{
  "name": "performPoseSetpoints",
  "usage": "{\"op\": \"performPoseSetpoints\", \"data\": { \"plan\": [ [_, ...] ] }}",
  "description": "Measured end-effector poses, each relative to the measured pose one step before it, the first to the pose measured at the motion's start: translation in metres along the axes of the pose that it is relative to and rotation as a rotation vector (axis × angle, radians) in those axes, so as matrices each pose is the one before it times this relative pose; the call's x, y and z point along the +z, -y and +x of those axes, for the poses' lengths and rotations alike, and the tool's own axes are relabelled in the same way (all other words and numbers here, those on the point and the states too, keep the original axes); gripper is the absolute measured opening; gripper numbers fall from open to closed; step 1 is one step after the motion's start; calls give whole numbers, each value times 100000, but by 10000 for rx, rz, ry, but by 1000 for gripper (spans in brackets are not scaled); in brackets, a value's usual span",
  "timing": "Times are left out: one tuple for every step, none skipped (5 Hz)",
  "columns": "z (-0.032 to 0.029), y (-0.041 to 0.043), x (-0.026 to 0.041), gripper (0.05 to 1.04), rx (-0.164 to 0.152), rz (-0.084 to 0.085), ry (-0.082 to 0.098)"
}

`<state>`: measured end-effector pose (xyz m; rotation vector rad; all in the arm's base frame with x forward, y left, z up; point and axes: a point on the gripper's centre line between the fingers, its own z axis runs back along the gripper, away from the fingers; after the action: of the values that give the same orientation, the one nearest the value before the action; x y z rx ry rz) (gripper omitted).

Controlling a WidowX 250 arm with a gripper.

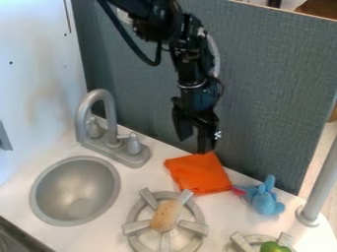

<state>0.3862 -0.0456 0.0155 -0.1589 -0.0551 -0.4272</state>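
Hanging down near the back edge of the orange cloth (201, 173), the black gripper (193, 145) has its jaws open, with a gap between them. I can't tell if they touch the cloth. It lies flat on the white counter (227, 216), just below the jaws. Past it from them, a brown lump (164, 215) sits on a gray burner (193, 227). The tap (84, 115) and round sink (76, 189) are off to one side of the jaws, and a blue stuffed toy (265, 201) is off to the other.
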Motion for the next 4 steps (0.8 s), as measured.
{"op": "performPoseSetpoints", "data": {
  "plan": [
    [-644,-22,-1591,1001,40,-177,-435],
    [297,1394,-1005,1001,-941,-787,-728],
    [992,2835,-555,1001,-1019,29,-225],
    [679,2446,-562,1001,-819,-31,-320]
  ]
}}
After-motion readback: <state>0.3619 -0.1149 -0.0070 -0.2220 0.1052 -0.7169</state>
